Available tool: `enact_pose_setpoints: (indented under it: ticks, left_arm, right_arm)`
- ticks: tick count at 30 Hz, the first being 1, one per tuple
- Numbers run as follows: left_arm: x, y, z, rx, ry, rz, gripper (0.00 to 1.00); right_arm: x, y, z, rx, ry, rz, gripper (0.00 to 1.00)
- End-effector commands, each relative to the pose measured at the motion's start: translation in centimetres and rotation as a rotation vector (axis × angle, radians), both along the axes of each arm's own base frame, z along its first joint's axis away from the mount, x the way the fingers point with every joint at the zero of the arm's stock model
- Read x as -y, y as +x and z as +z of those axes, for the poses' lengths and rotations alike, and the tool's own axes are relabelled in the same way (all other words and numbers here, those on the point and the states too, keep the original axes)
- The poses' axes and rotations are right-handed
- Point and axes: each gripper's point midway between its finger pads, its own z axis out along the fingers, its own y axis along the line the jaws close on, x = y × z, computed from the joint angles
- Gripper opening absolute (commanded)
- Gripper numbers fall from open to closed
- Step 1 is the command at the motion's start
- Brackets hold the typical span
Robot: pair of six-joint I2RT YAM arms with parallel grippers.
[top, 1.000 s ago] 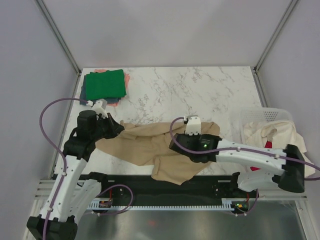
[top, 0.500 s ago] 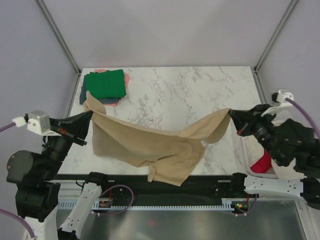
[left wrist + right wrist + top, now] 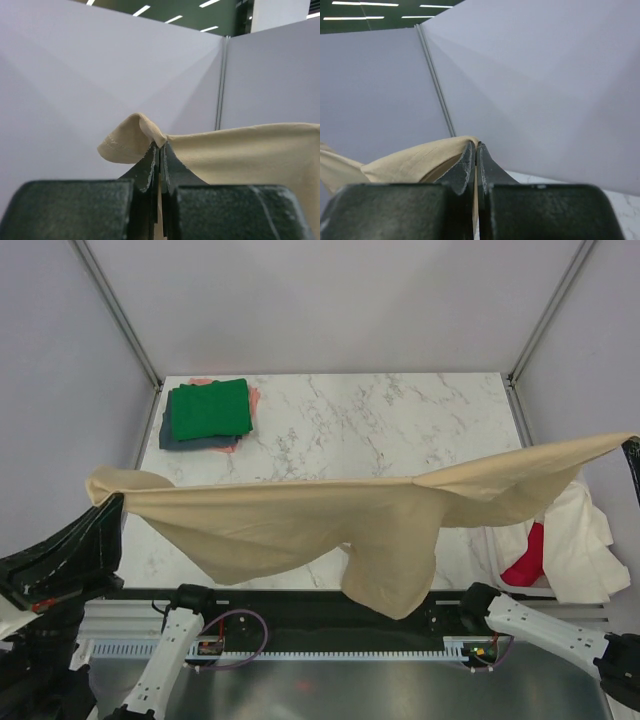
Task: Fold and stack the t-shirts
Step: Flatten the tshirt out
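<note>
A large tan t-shirt point(image 3: 330, 515) hangs stretched in the air across the whole width of the table, one part drooping at the front middle. My left gripper point(image 3: 112, 498) is shut on its left corner; the wrist view shows the tan cloth point(image 3: 240, 150) pinched at my left gripper point(image 3: 160, 146). My right gripper point(image 3: 630, 445) at the right edge is shut on the other corner, with cloth point(image 3: 410, 162) folded over my right gripper point(image 3: 475, 145). A folded stack with a green t-shirt point(image 3: 209, 408) on top, over dark blue-grey point(image 3: 180, 441) and salmon-pink point(image 3: 254, 397) ones, lies at the back left.
At the right edge of the marble table point(image 3: 380, 425), a cream t-shirt point(image 3: 575, 540) and a red one point(image 3: 527, 562) lie heaped together. Grey walls with metal posts point(image 3: 120, 315) enclose the back and sides. The arms' bases sit on the black rail point(image 3: 320, 615) at the front.
Both arms have swung up and outward, lifting the tan t-shirt off the table and pulling it taut between them. The folded stack and the heap at the right have not moved.
</note>
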Motion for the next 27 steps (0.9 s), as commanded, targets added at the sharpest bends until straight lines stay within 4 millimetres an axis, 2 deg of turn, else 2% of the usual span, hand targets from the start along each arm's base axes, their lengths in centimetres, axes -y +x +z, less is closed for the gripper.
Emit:
enact_pose_setpoints:
  ticks: [1, 5, 8, 9, 11, 12, 13, 14, 15, 16, 17, 18, 19, 20, 21, 22, 23, 24, 25, 26, 27]
  left_arm:
    - [-0.5, -1.7, 4.0, 0.160, 0.046, 0.050, 0.02]
    - [-0.2, -0.2, 5.1, 0.165, 0.060, 0.056, 0.02]
    - [0.7, 1.8, 5.2, 0.133, 0.075, 0.029, 0.02]
    - [1.0, 4.0, 4.9, 0.086, 0.079, 0.026, 0.02]
    - [1.2, 6.4, 4.5, 0.021, 0.064, 0.025, 0.02]
    - [1.5, 8.2, 3.6, -0.044, 0.076, 0.020, 0.02]
    - [2.2, 11.8, 2.3, -0.136, 0.099, 0.014, 0.02]
    - [2.6, 14.3, 1.0, -0.212, 0.104, 0.013, 0.02]
    - [2.3, 16.5, 0.1, -0.285, 0.096, 0.043, 0.02]
    - [2.8, 21.6, -4.1, -0.474, 0.116, 0.058, 0.02]
    - [2.9, 24.0, -6.2, -0.564, 0.117, 0.072, 0.02]
    - [2.7, 26.2, -8.8, -0.657, 0.123, 0.100, 0.02]
    - [2.8, 28.6, -11.5, -0.743, 0.130, 0.112, 0.02]
    - [3.1, 32.2, -15.6, -0.865, 0.144, 0.124, 0.02]
    - [3.3, 34.3, -19.3, -0.956, 0.155, 0.133, 0.02]
    - [3.0, 36.3, -21.4, -0.996, 0.147, 0.147, 0.02]
    - [3.1, 39.6, -27.2, -1.145, 0.154, 0.151, 0.02]
    - [3.4, 41.0, -28.7, -1.188, 0.147, 0.120, 0.06]
    - [3.1, 42.4, -30.7, -1.245, 0.124, 0.113, 0.14]
    - [3.5, 44.0, -36.3, -1.398, 0.129, 0.079, 0.25]
    - [3.4, 45.0, -36.6, -1.419, 0.112, 0.077, 0.48]
  right_arm:
    - [-0.3, -1.4, 2.9, 0.153, -0.052, -0.017, 0.00]
    - [0.5, -3.0, 5.1, 0.241, -0.021, -0.064, 0.00]
    - [-0.4, -0.7, 5.7, 0.202, -0.042, -0.133, 0.00]
    - [-1.6, 1.5, 5.5, 0.163, -0.072, -0.163, 0.00]
    - [-2.1, 4.8, 4.8, 0.095, -0.117, -0.264, 0.00]
    - [-2.8, 8.8, 3.4, -0.009, -0.157, -0.372, 0.00]
    - [-3.4, 10.9, 2.4, -0.062, -0.195, -0.428, 0.00]
    - [-4.4, 13.0, 1.2, -0.114, -0.246, -0.468, 0.00]
    - [-5.6, 17.1, -1.7, -0.221, -0.356, -0.597, 0.00]
    - [-6.6, 19.2, -3.5, -0.270, -0.421, -0.643, 0.00]
    - [-7.3, 21.3, -5.1, -0.306, -0.473, -0.692, 0.00]
    - [-9.5, 25.5, -9.4, -0.387, -0.586, -0.712, 0.00]
    - [-10.7, 28.0, -11.5, -0.420, -0.608, -0.674, 0.00]
    - [-8.6, 31.2, -13.7, -0.484, -0.603, -0.719, 0.00]
    - [-9.3, 35.4, -18.2, -0.569, -0.645, -0.703, 0.00]
    - [-10.0, 38.0, -20.2, -0.604, -0.601, -0.639, 0.00]
    - [-8.5, 40.6, -21.8, -0.649, -0.574, -0.667, 0.00]
    - [-9.5, 44.8, -24.7, -0.696, -0.583, -0.650, 0.08]
    - [-10.0, 47.0, -26.3, -0.722, -0.591, -0.621, 0.24]
    - [-10.2, 48.0, -28.6, -0.786, -0.649, -0.606, 0.41]
    - [-11.2, 51.3, -29.9, -0.777, -0.655, -0.605, 0.65]
